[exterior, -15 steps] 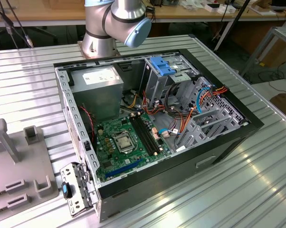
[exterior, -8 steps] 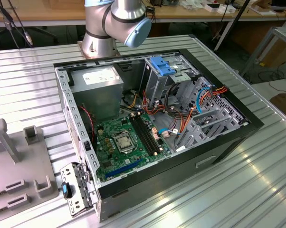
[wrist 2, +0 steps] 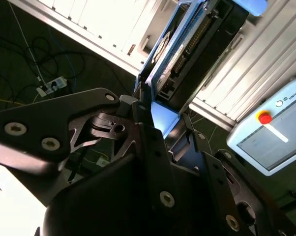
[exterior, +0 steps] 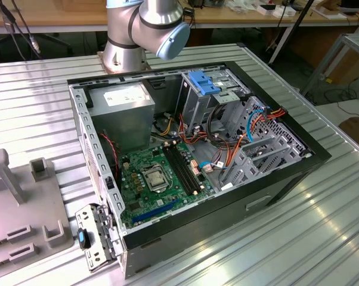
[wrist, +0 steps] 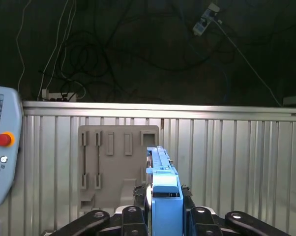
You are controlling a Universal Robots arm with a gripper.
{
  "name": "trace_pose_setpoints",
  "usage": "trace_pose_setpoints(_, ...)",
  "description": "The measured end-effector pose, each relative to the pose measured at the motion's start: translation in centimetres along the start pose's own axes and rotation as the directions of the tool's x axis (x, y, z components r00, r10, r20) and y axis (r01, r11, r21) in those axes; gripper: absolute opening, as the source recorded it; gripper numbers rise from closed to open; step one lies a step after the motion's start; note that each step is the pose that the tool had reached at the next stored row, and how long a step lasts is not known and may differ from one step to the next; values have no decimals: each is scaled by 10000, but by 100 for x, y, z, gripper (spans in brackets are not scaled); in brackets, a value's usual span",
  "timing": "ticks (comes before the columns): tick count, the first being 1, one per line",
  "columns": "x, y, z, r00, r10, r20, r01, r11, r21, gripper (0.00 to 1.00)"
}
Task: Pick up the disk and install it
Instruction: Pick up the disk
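Observation:
In the first wrist view the disk [wrist: 160, 169] stands edge-on, a thin grey drive in a bright blue carrier rail. My gripper [wrist: 163, 209] is shut on it, with one dark finger [wrist: 139, 209] pressed against each side. Below it are the ribbed metal table and a grey holder fixture [wrist: 116, 162]. The second wrist view shows the same disk [wrist 2: 185, 49] from the side, its connector edge and blue frame sticking out past the gripper [wrist 2: 160, 123].
In the exterior view an open computer case [exterior: 287, 179] lies on the ribbed table, with a grey drive cage topped by a blue bracket [exterior: 204, 83]. The arm's base [exterior: 138, 36] stands behind it. A grey fixture [exterior: 18, 202] sits at that view's left. A teach pendant [wrist: 3, 147] lies nearby.

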State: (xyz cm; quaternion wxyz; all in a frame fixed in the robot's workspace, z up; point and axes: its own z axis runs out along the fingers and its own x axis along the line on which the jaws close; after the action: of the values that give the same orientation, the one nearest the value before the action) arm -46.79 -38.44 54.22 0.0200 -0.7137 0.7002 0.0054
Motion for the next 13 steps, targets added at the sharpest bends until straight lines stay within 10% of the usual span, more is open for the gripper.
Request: trace_pose_setpoints(13,5,-269,0,10000,1,1,-1,10000,9,37)
